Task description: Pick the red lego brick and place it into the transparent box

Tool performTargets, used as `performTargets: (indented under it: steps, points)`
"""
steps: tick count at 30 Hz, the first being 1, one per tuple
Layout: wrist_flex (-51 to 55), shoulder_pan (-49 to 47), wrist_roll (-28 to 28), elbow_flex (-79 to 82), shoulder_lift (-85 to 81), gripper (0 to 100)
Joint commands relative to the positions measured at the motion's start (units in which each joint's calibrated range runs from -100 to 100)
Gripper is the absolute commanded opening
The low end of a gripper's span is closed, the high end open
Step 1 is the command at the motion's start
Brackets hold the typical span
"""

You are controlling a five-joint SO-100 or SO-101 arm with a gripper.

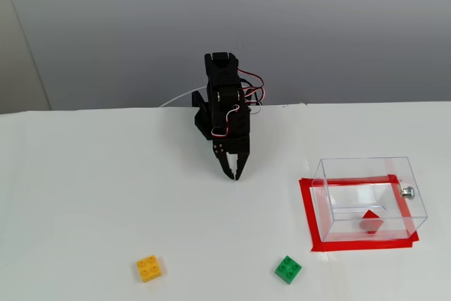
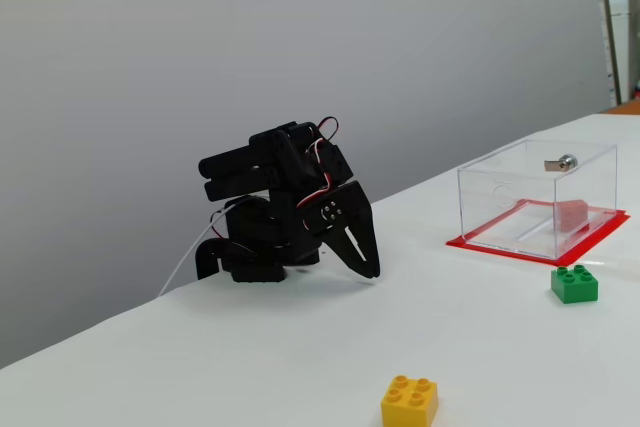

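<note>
Lower right of a fixed view, red lego brick (image 1: 371, 221) inside transparent box (image 1: 368, 197), my gripper (image 1: 235, 175) mid-frame, fingers together, bare table around, silver knob (image 2: 566, 161) clearer side-on.

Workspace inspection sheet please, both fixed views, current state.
Surface: white table, bare apart from the items below.
Job's things: red lego brick lies inside the transparent box; box sits within a red tape frame, silver knob on its side.
Clutter: green brick and yellow-orange brick loose on the table, apart from the box.
Grippers: hand empty, fingers together, tips down near the table.
Cables: red and white wires looped on the arm.
Surroundings: plain grey wall.
</note>
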Motion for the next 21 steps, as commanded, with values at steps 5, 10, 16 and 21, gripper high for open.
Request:
performTargets:
  steps: [5,10,16,21]
  points:
    - [0.17,-1.11,0.85,-1.05,-0.59,2]
    - [0.09,-0.81,0.74,-1.05,-0.59,1]
    - [-0.35,-0.88,1.06,-1.05,-0.51,1]
    - [-0.35,-0.88,1.06,-1.05,-0.51,1]
